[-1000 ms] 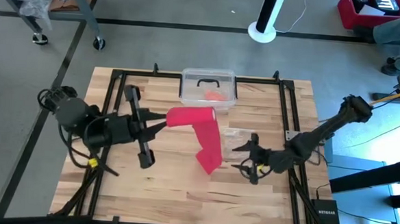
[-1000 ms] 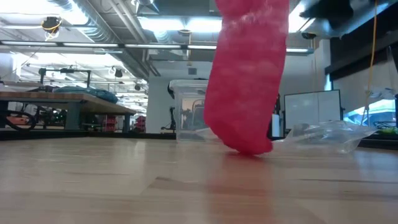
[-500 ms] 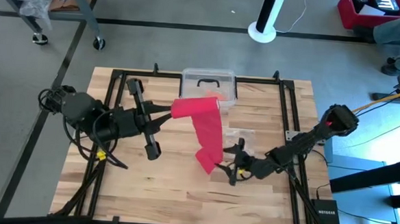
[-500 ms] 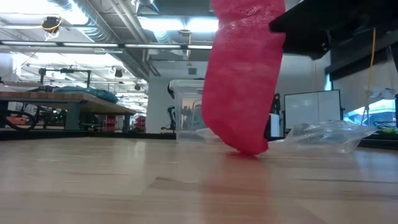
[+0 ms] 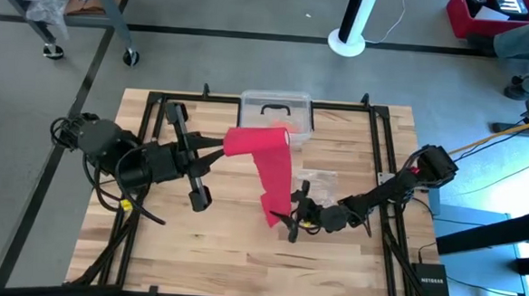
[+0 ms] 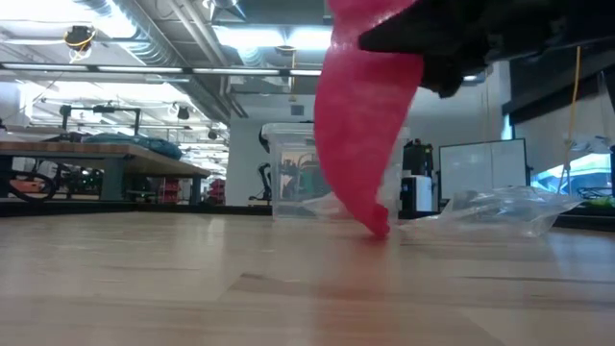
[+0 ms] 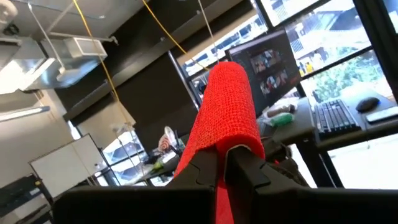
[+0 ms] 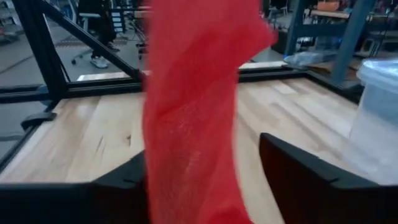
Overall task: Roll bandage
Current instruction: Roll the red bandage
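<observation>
- The left gripper [image 5: 219, 151] is clenching the upper end of the bandage [image 5: 272, 171], holding it lifted.
- The band is hanging down between the parted fingers of the right gripper [image 5: 290, 222], whose jaws are straddling its lower end.

A clear plastic box [image 5: 276, 113] with a dark handle on its lid sits at the far edge of the wooden bench [image 5: 151, 242]. A crinkly clear plastic bag [image 6: 500, 211] lies nearby on the bench.
</observation>
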